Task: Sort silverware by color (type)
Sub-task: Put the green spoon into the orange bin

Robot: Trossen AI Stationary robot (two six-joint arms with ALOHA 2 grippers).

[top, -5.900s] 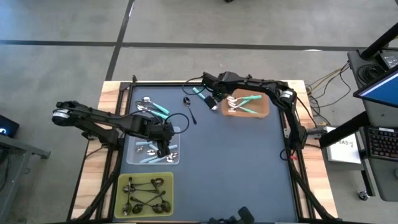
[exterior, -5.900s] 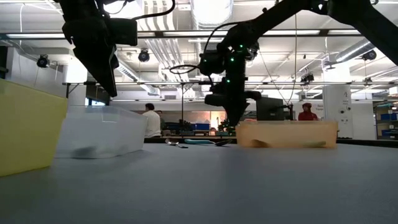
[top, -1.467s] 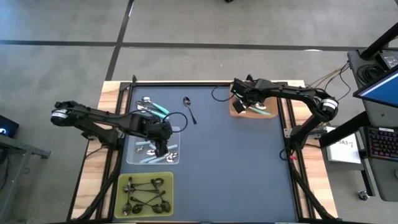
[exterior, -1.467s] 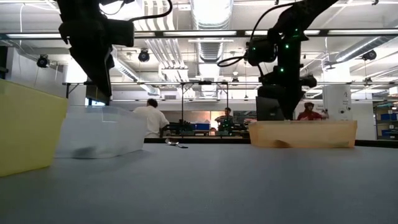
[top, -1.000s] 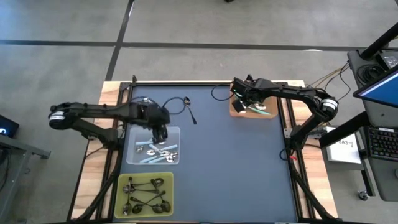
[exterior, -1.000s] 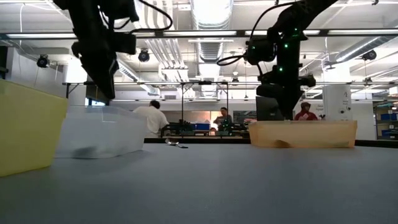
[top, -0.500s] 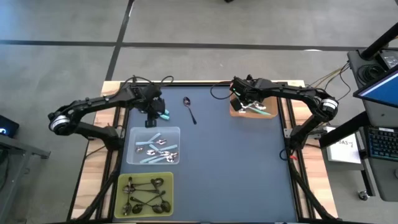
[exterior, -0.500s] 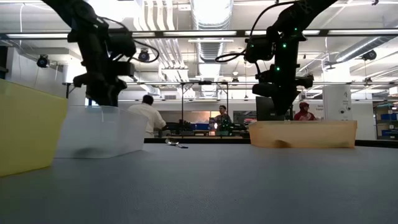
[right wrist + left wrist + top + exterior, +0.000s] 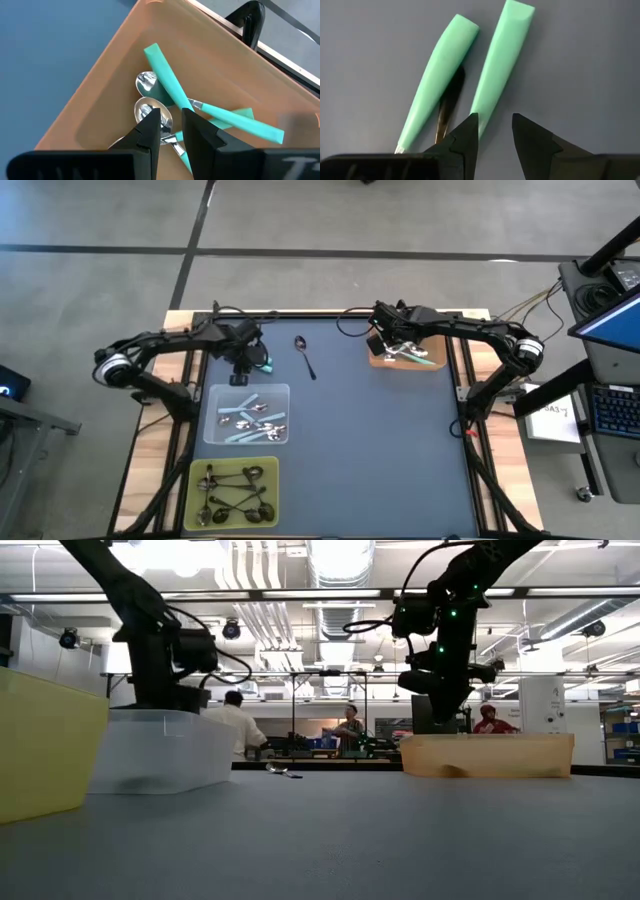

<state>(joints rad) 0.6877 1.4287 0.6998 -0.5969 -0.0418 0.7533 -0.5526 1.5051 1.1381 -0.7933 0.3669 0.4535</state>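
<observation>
1. The two teal-handled spoons (image 9: 495, 65) lie side by side on the table's far left, outside any tray. I judge them light, stiff and slick, best pinched across the handle.
2. My left gripper (image 9: 495, 131) hangs right over them, jaws a narrow gap apart, grasping nothing; one fingertip overlaps the nearer handle.
3. My right gripper (image 9: 171, 125) hovers over the orange tray (image 9: 100, 100), where more teal spoons (image 9: 210, 112) lie crossed. Its jaws stand slightly parted and empty.

Three trays (image 9: 246, 414), two loose teal spoons (image 9: 501, 65), two loose dark pieces (image 9: 304, 355).
</observation>
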